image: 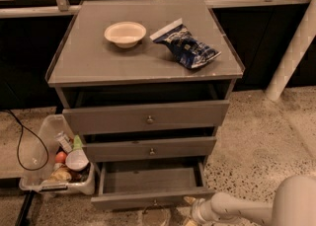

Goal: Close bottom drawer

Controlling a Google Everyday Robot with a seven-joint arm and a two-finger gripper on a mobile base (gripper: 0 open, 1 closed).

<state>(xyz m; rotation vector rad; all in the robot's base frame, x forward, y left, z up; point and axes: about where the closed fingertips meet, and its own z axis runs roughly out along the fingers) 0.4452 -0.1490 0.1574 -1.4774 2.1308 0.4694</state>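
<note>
The bottom drawer (148, 180) of the grey cabinet (143, 67) is pulled out, and its shallow tray is empty. Its narrow front (123, 200) carries a small round knob (154, 202). My gripper (190, 211) is low on the floor at the right end of the drawer front, on a white arm (237, 209) that comes in from the bottom right. It sits just in front of the drawer front, close to it or touching it. The middle drawer (150, 149) and the top drawer (148, 116) above also stand slightly out.
A white bowl (125, 33) and a blue snack bag (186, 45) lie on the cabinet top. A clear bin of bottles and food (61, 163) stands on the floor at the left, with a black cable (22, 141) beside it. A white pole (291, 52) stands at the right.
</note>
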